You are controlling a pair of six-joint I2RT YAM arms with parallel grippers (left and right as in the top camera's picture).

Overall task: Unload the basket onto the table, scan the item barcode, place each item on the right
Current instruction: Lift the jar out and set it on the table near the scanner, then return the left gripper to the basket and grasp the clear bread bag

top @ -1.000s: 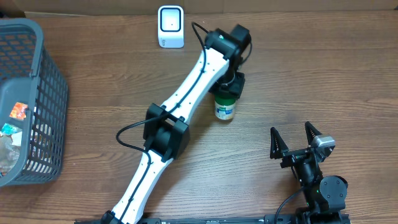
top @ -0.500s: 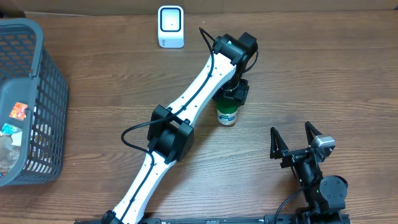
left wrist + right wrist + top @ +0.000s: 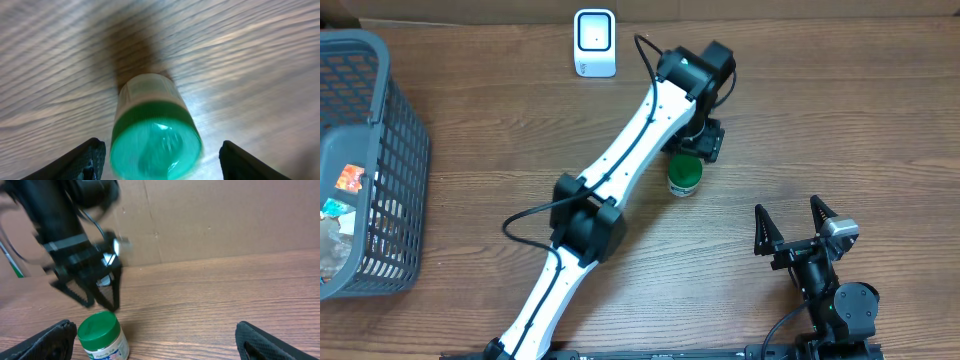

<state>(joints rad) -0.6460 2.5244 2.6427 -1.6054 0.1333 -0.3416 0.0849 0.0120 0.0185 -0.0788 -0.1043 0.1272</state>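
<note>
The item is a small white jar with a green lid [image 3: 685, 176], standing upright on the wooden table. My left gripper [image 3: 707, 140] hangs just above and behind it, open, with nothing in it. In the left wrist view the blurred green lid [image 3: 156, 149] shows between the two black fingers [image 3: 89, 159], with a gap on each side. The right wrist view shows the jar [image 3: 102, 339] at lower left and the left gripper [image 3: 92, 292] clear of its lid. My right gripper [image 3: 798, 228] stands open near the table's front edge. The white barcode scanner [image 3: 594, 43] sits at the back.
A grey mesh basket [image 3: 375, 150] holding several packets stands at the left edge. A cardboard wall [image 3: 225, 215] rises behind the table. The left arm's white links [image 3: 620, 150] stretch diagonally across the middle.
My left gripper has opened wider and drawn up and back off the jar, which stays standing on the table. The right arm has not moved.
</note>
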